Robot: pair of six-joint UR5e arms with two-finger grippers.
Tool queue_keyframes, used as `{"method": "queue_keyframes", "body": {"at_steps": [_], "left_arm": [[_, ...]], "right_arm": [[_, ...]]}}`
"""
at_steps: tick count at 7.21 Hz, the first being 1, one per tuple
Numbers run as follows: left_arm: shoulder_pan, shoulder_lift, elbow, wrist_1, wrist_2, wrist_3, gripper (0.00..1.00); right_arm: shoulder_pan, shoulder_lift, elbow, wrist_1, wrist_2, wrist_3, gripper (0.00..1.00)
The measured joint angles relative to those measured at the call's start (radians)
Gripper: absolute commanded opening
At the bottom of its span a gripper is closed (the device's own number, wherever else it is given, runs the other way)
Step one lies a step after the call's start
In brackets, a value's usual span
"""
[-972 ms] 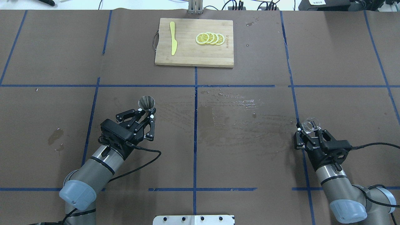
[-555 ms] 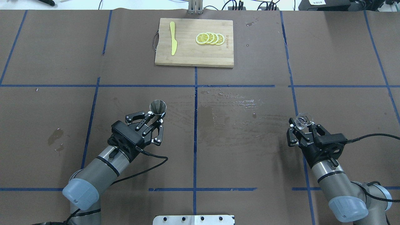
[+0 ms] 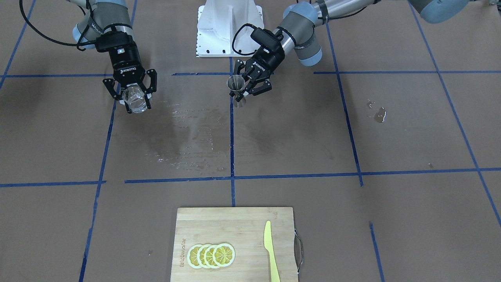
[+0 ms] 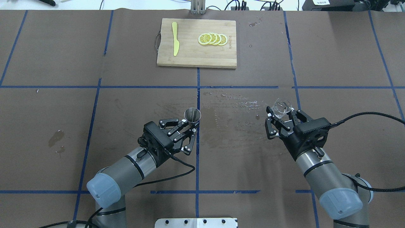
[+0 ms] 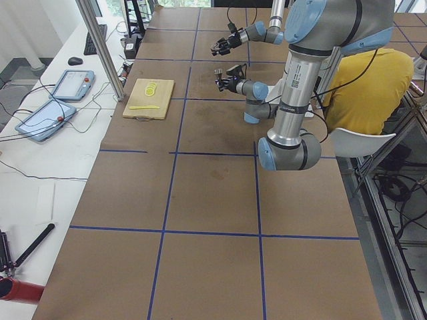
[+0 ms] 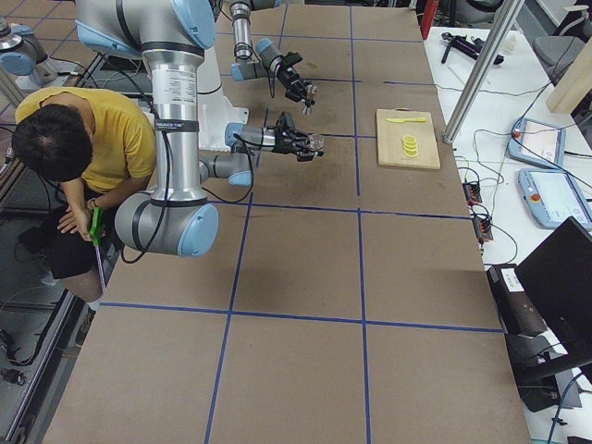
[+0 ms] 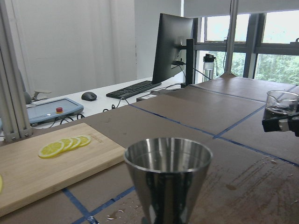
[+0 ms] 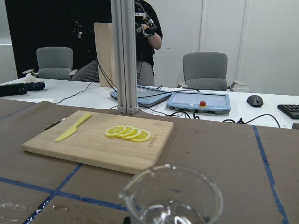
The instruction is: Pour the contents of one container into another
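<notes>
Pouring was not yet begun: the jigger was clamped in the left claw, the glass cup in the right claw, well apart.

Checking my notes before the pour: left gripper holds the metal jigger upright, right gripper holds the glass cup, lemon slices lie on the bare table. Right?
Not quite. The overhead view shows the lemon slices on the wooden cutting board, not the bare table. The rest stands: the left gripper holds the metal jigger upright, and the right gripper holds the glass cup.
</notes>
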Motion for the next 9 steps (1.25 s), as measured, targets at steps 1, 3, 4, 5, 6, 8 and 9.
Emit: {"method": "queue_keyframes", "body": {"at_steps": [1,3,4,5,6,8,9], "left_arm": [[-0.002,-0.019,0.031,-0.001,0.001,-0.003,0.00],[0.000,-0.069,0.106,-0.003,0.026,-0.004,0.00],[0.003,-0.080,0.124,-0.003,0.041,-0.004,0.00],[0.008,-0.085,0.130,-0.004,0.057,-0.005,0.00],[0.012,-0.087,0.132,-0.006,0.067,-0.005,0.00],[0.017,-0.090,0.132,-0.010,0.072,-0.005,0.00],[0.017,-0.094,0.132,-0.011,0.073,-0.005,0.00]], "right_arm": [[0.003,0.018,0.031,-0.015,0.017,-0.041,0.04],[0.014,0.113,0.072,-0.167,0.030,-0.076,0.04],[0.023,0.188,0.082,-0.291,0.031,-0.080,0.04],[0.029,0.261,0.091,-0.434,0.031,-0.082,0.04],[0.033,0.320,0.106,-0.567,0.032,-0.083,0.04],[0.029,0.388,0.125,-0.766,0.033,-0.117,0.05],[0.026,0.407,0.134,-0.831,0.039,-0.156,0.05]]}}
